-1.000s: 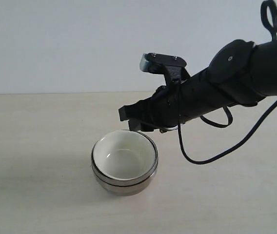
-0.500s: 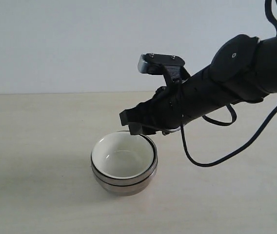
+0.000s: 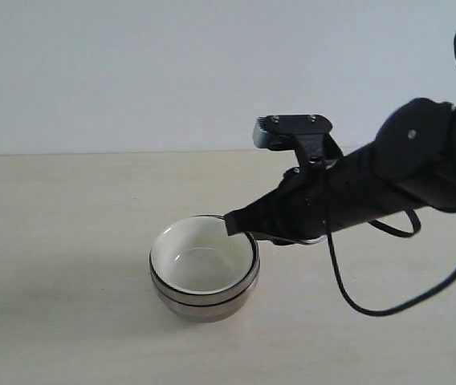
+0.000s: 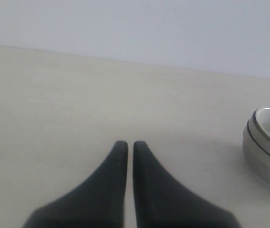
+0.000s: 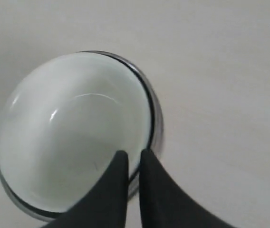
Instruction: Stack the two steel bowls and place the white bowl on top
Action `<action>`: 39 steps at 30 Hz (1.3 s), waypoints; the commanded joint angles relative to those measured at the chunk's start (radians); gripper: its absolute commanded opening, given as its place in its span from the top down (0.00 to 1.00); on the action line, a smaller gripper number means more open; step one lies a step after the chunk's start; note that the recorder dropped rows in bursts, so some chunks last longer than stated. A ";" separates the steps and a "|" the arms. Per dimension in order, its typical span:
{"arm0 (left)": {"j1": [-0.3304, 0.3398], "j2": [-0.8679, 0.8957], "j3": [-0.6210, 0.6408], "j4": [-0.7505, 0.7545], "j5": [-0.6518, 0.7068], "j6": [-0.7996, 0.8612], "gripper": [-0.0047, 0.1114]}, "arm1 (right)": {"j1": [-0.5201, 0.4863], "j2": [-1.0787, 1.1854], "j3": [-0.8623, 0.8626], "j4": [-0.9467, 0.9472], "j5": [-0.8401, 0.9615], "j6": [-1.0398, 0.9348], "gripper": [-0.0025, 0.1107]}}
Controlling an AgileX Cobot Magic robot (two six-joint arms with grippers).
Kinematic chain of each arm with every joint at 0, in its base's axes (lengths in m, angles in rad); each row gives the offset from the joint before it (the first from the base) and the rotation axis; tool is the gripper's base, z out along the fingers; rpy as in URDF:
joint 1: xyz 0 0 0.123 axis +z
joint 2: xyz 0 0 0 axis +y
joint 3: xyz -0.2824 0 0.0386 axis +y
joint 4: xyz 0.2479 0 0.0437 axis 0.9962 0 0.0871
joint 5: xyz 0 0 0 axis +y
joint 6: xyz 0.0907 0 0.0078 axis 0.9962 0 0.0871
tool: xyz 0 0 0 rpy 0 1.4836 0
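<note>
The two steel bowls [image 3: 205, 306] sit nested as one stack on the table, and the white bowl [image 3: 202, 258] rests inside the upper one. The right wrist view looks down into the white bowl [image 5: 73, 128], ringed by a steel rim [image 5: 155, 118]. My right gripper [image 3: 232, 223] hovers just above the stack's far right rim; it is shut [image 5: 133, 156] with nothing between its fingers. My left gripper [image 4: 127, 144] is shut and empty over bare table, well away from the steel stack [image 4: 263, 159]. It does not show in the exterior view.
The pale wooden table [image 3: 59, 241] spreads around the stack, with a plain white wall behind it. The right arm's black cable [image 3: 372, 309] hangs in a loop low over the table to the right of the bowls.
My right gripper has drawn back to the right, off the middle of the bowls, and its jaws have gone from open to shut. The bowls have not moved.
</note>
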 commanded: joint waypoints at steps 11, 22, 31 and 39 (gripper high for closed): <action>0.003 -0.004 0.004 -0.003 -0.003 0.003 0.93 | 0.057 -0.250 0.446 0.082 -0.478 0.104 0.98; 0.003 -0.004 0.004 -0.003 -0.003 0.003 0.93 | 0.262 -0.339 0.552 0.080 -0.608 0.129 0.98; 0.003 -0.004 0.004 -0.003 -0.003 0.003 0.93 | 0.290 -0.339 0.552 0.080 -0.552 0.160 0.98; 0.003 -0.004 0.004 -0.003 -0.003 0.003 0.93 | 0.290 -0.339 0.552 0.080 -0.552 0.160 0.98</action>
